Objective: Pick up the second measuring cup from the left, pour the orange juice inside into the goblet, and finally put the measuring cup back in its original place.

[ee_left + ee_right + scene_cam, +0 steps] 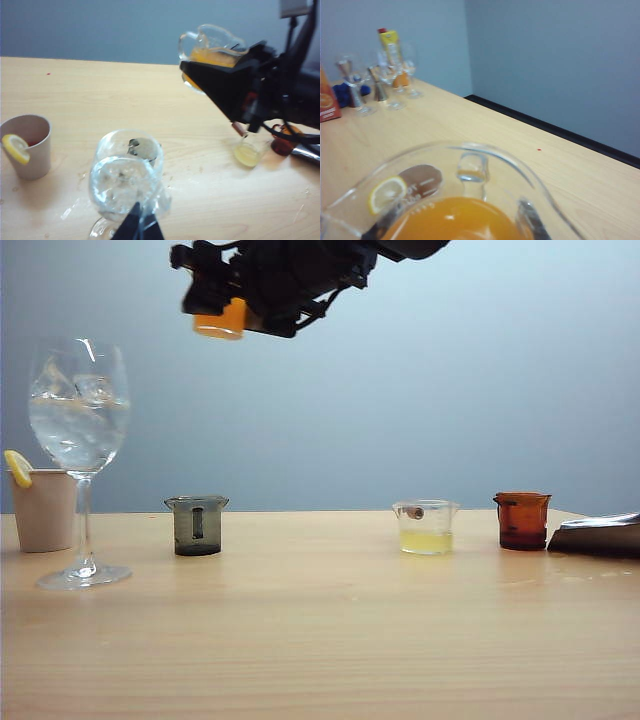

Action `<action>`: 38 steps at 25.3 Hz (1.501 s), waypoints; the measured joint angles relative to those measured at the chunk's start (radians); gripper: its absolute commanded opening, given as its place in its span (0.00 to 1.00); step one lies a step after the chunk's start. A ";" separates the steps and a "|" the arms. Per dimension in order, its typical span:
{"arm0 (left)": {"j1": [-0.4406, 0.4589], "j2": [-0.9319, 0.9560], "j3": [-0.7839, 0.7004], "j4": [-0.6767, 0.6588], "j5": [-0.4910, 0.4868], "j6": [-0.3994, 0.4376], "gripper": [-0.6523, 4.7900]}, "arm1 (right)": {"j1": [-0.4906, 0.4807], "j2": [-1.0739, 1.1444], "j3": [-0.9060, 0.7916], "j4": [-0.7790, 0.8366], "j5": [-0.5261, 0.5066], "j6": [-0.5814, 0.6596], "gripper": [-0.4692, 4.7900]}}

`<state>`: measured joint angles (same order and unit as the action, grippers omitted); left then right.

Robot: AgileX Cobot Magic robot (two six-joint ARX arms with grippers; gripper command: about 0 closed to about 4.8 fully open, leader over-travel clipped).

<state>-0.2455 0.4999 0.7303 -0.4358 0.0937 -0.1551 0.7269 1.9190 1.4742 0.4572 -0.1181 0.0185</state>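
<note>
The second measuring cup [220,320], small and clear, hangs high above the table with the orange juice [455,220] inside it. My right gripper [222,306] is shut on it, one dark finger [530,220] on either side of the cup wall. The cup [212,47] is above and to the right of the goblet [80,420], apart from it. The goblet [125,175] stands on the table at the left, holding ice cubes. My left gripper [141,225] shows only its dark fingertips, close together, on the near side of the goblet. It is not seen in the exterior view.
A beige cup with a lemon slice [42,508] stands behind the goblet. Along the table stand a smoky grey cup [197,525], a clear cup of pale yellow liquid [426,528] and an amber cup [522,520]. A metal object [600,533] lies far right. Glasses and cartons [390,65] crowd one end of the table.
</note>
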 measured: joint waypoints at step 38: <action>0.000 0.130 0.106 -0.130 -0.031 0.028 0.11 | 0.052 0.139 0.204 -0.080 -0.093 -0.214 0.09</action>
<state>-0.2455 0.6304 0.8360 -0.5655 0.0631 -0.1272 0.7792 2.0579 1.6779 0.3767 -0.2115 -0.1951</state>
